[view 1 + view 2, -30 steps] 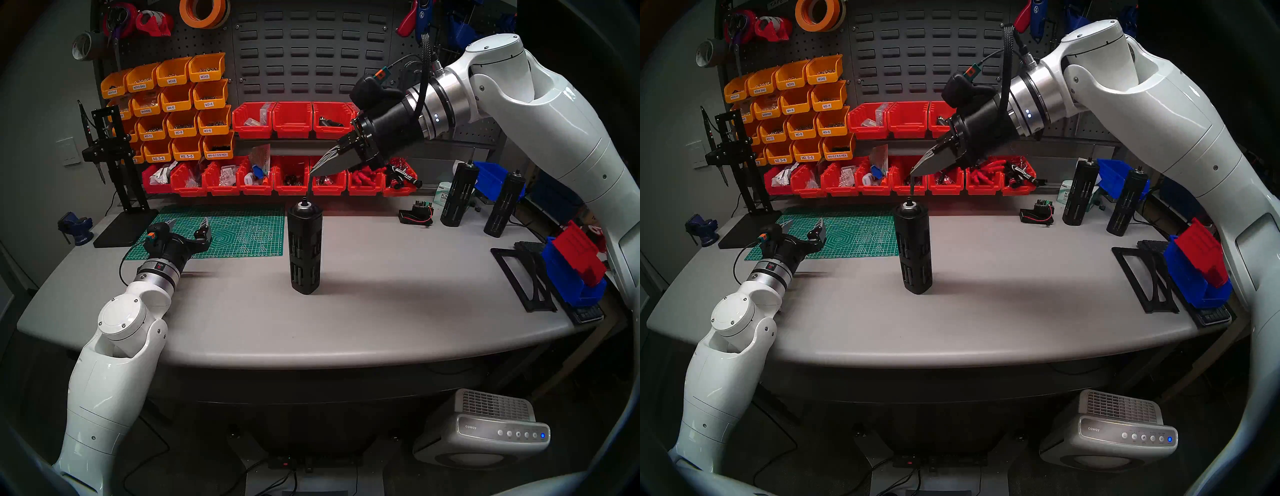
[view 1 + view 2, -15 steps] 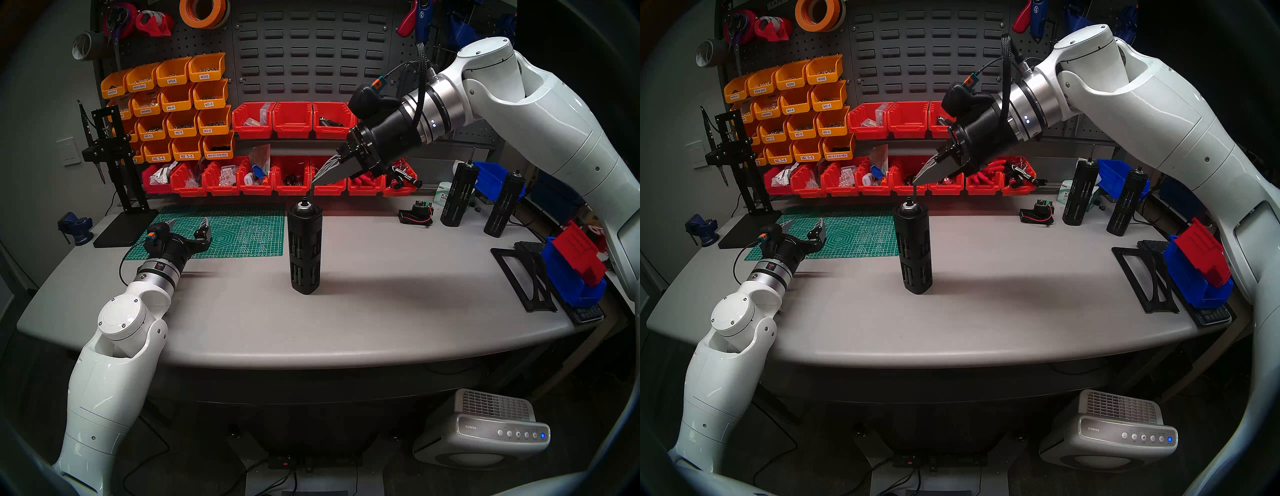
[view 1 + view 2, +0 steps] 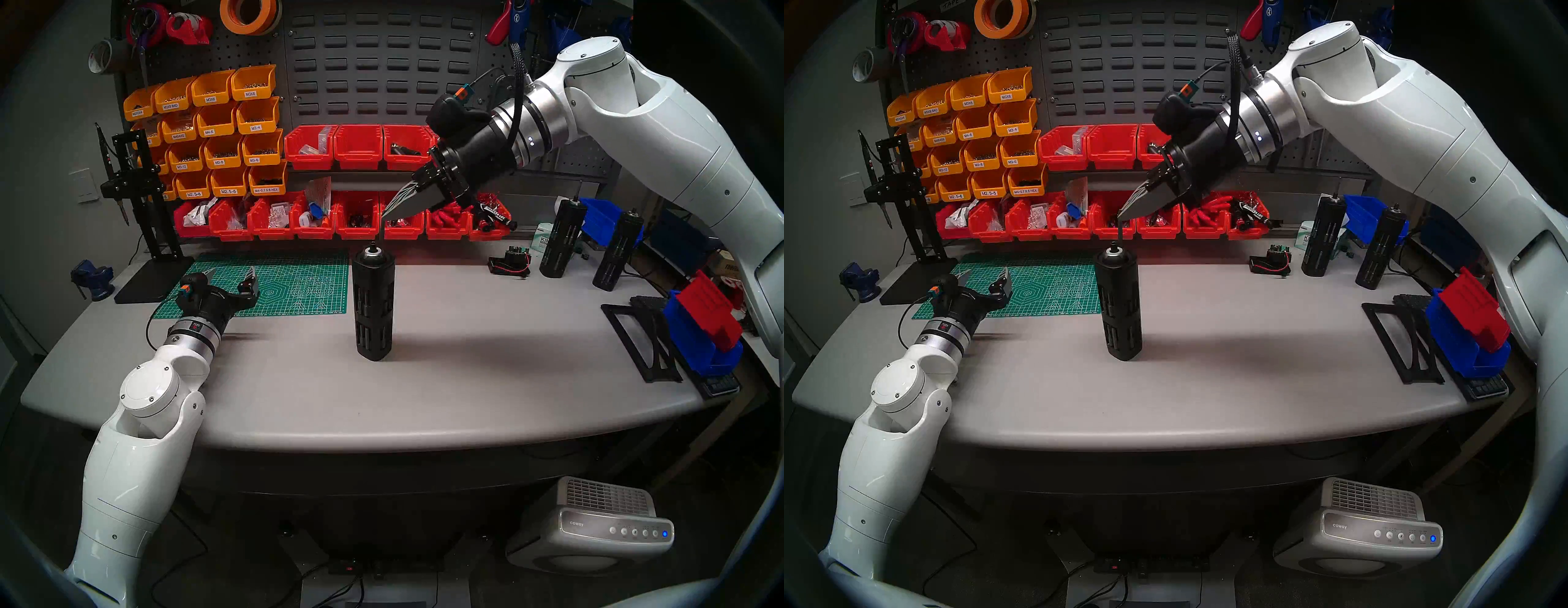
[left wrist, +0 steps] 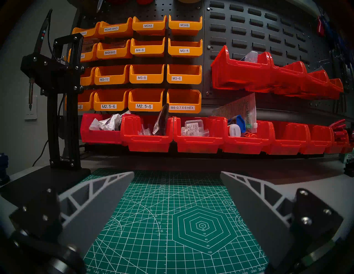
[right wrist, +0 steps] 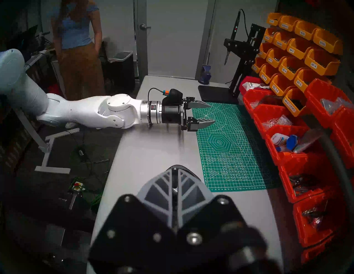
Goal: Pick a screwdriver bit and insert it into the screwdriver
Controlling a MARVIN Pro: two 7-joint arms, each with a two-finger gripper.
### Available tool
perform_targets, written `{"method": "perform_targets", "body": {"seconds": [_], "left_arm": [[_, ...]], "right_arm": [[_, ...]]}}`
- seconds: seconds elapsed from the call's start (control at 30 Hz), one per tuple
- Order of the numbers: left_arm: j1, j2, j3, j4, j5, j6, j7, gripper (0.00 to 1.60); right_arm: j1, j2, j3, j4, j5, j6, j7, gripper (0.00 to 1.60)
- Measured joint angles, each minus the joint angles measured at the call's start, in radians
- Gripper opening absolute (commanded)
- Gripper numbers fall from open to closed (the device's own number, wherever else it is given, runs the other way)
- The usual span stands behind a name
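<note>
Above the gray work surface (image 3: 466,382), the right pincer (image 3: 384,217) pinches a thin dark screwdriver bit (image 3: 381,231) that hangs tip-down just above and slightly right of the silver-ringed socket of the screwdriver (image 3: 373,303), a tall black slotted cylinder standing upright mid-surface. Bit and socket appear apart. The left pincer (image 3: 231,274) lies low over the green cutting mat (image 3: 292,288), its gray fingers (image 4: 107,193) spread wide and holding nothing. Red parts bins (image 3: 356,146) line the pegboard behind.
</note>
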Motion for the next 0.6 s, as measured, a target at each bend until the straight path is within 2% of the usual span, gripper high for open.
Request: {"method": "perform_targets", "body": {"seconds": [0.6], "left_arm": [[0.0,0.0,0.0,0.0,0.0,0.0,0.0,1.6]], "right_arm": [[0.033,-0.056,-0.033,0.073,-0.003,-0.05,0.052,0.0]]}}
